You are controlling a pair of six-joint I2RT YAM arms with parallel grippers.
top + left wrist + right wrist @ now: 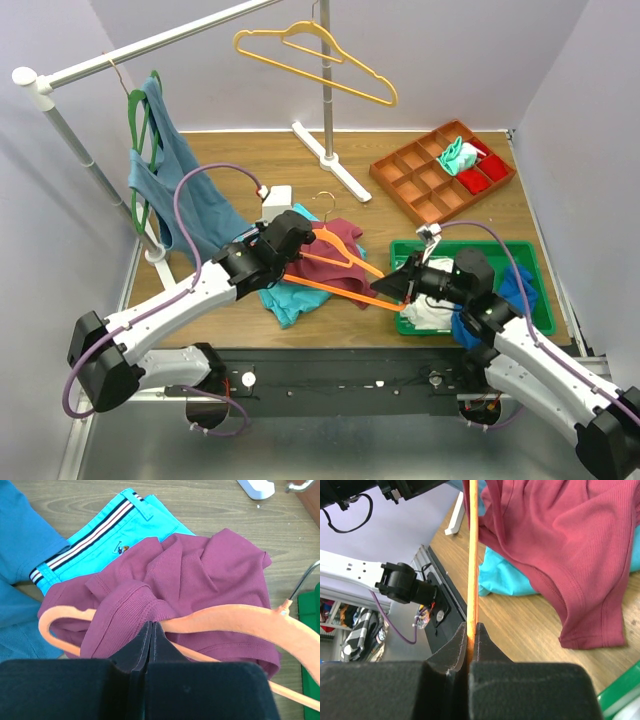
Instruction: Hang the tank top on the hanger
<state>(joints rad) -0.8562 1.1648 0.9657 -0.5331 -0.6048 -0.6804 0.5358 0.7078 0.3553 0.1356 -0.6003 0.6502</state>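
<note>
My right gripper (pixel 471 632) is clamped on the thin, flat bar of the orange plastic hanger (pixel 472 555). My left gripper (pixel 151 635) has its jaws pressed together on a ribbed fold of the maroon tank top (pixel 200 575). The top lies crumpled on the wooden table (pixel 215 505), partly over the hanger's curved shoulder and over turquoise shorts (pixel 115 525) with a striped waistband. Farther back, a blue-grey top (pixel 170 160) hangs limp from the white rail (pixel 150 42).
</note>
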